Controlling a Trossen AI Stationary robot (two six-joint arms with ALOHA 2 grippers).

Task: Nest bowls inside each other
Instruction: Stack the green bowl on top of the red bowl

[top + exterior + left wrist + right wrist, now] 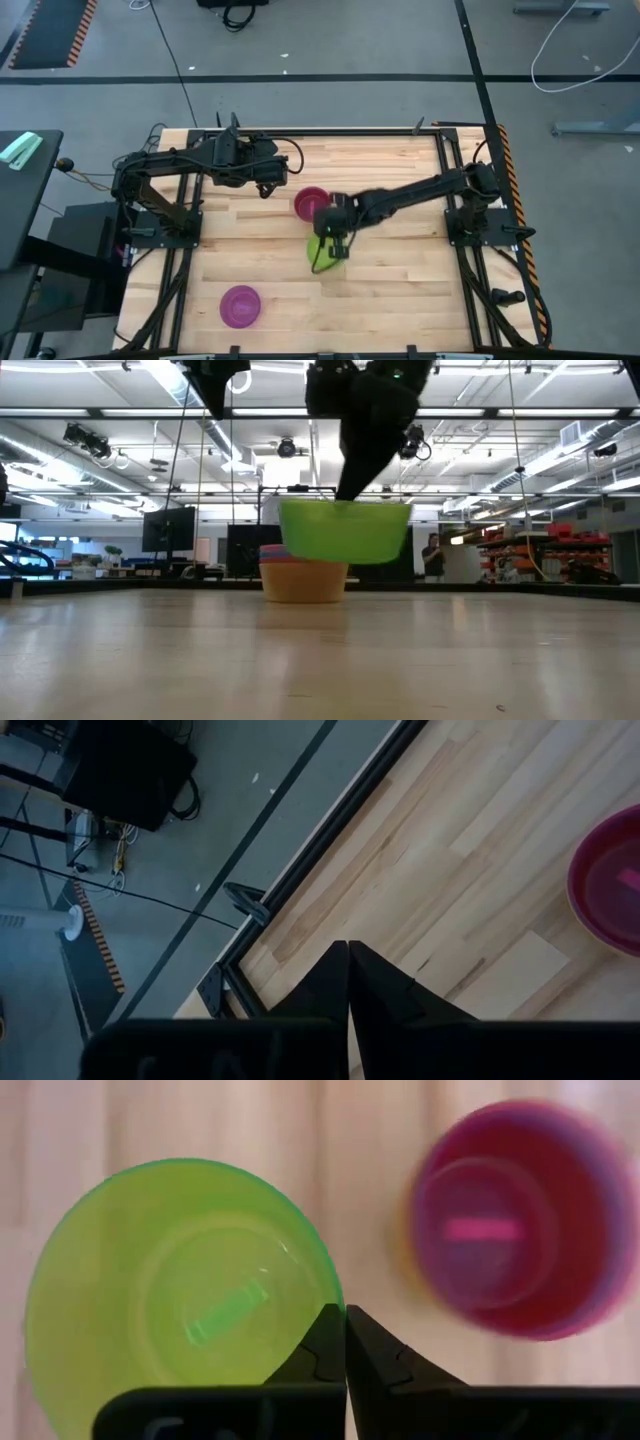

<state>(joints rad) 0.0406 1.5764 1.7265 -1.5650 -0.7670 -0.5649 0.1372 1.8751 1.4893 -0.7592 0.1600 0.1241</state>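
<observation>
A green bowl hangs lifted clear of the table, a little tilted, under my right gripper, which is shut on its rim. Just beyond it, toward the far edge, a stack of nested bowls with the pink one on top stands on its base; in the low view, orange and blue walls show under the pink. A purple bowl lies alone near the table's near left. My left gripper is shut and waits above the far left. My right gripper pinches the green bowl's rim on the side facing the pink stack, one finger inside the wall and one outside. The fingers come from above, pointing down. The bowl hangs below them, mouth up, clear of the table.
Black frame rails run along the table's left and right sides, with the arm bases on them. Bare wood lies toward the near right. The room beyond shows monitors and shelves.
</observation>
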